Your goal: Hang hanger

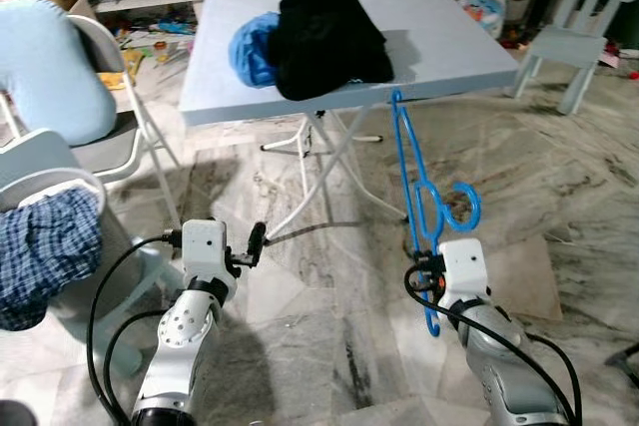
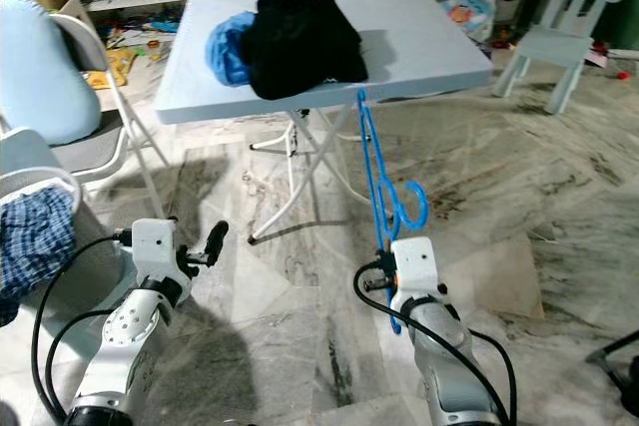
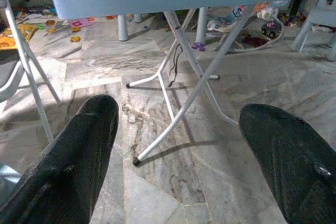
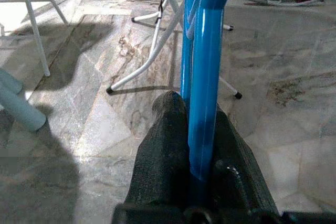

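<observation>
The blue hanger [image 1: 414,187] stands roughly upright in front of the robot, its lower portion clamped between the two black fingers [image 4: 157,156] of the right gripper [image 1: 431,271], with its hook curling out to the robot's right at mid-height. In the right wrist view, the blue plastic bars run straight up through the narrow gap between the fingers, one finger pressed against each side (the fingers are closed on the bars with no visible slack). The top end of the hanger reaches the front edge of the light blue folding table [image 1: 459,37], just below the tabletop; whether it touches the edge cannot be determined. A black garment [image 1: 324,37] lies piled on the tabletop, with a blue cloth [image 1: 252,47] touching it on the robot's left. The left gripper [image 1: 255,243] is held low over the marble floor [image 1: 329,306], well apart from the hanger, its fingers spread wide with nothing between them. A plaid cloth [image 1: 45,246] lies in a basket [image 1: 40,162] at the far left, and a small pale chair [image 1: 584,17] stands beyond the table at the right.
</observation>
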{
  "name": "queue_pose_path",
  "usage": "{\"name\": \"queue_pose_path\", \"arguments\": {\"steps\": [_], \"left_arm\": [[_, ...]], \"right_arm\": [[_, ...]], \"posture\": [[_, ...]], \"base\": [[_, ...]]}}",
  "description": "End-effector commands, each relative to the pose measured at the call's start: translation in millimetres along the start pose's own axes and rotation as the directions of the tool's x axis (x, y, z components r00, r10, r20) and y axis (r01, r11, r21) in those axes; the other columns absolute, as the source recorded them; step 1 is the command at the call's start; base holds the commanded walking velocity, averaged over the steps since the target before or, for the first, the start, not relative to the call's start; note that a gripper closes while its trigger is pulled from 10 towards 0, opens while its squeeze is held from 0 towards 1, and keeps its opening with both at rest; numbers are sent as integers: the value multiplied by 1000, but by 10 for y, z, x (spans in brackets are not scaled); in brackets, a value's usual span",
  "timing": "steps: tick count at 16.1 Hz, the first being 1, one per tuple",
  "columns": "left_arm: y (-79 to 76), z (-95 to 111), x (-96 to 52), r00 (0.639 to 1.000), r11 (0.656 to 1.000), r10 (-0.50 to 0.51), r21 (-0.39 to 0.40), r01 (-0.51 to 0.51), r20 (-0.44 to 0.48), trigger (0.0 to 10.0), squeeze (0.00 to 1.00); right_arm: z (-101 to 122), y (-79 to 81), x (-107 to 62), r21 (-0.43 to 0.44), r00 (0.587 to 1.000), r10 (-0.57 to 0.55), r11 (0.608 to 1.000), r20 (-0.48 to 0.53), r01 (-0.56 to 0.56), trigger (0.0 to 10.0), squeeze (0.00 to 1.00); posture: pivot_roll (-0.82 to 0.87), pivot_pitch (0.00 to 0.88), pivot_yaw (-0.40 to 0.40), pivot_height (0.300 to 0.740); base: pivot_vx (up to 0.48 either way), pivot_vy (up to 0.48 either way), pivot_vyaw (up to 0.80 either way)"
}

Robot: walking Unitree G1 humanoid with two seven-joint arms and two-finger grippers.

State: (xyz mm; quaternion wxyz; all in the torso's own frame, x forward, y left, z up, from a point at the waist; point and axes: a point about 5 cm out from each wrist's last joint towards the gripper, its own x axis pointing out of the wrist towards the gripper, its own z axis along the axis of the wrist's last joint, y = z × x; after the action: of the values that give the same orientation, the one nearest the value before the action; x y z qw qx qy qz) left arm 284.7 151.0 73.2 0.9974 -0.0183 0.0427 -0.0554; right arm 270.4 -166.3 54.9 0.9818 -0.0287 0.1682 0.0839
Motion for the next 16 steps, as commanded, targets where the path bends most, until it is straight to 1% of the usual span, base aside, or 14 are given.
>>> {"name": "queue_pose_path", "arguments": {"steps": [1,3,12,16], "left_arm": [[73,-30,-5,999,1000,25,-5,-25,-24,10000,0],[72,-31,3,999,1000,23,-8,-24,-29,10000,0],[55,-41,24,999,1000,19,-19,-20,-36,10000,0],[58,-51,18,999,1000,25,-16,-26,-38,10000,0]], "right_arm": [[90,23,-8,13,999,-1,1000,34,1,10000,0],[110,5,-4,37,999,-10,999,39,9,10000,0],[125,-58,-18,34,999,-27,999,34,26,10000,0],[140,-49,-21,30,998,-32,999,49,31,10000,0]], "posture": [[-76,35,55,740],[-79,34,58,740],[-86,33,56,740],[-83,33,50,740]], "base": [[0,398,0],[0,420,0],[0,480,0],[0,480,0]]}}
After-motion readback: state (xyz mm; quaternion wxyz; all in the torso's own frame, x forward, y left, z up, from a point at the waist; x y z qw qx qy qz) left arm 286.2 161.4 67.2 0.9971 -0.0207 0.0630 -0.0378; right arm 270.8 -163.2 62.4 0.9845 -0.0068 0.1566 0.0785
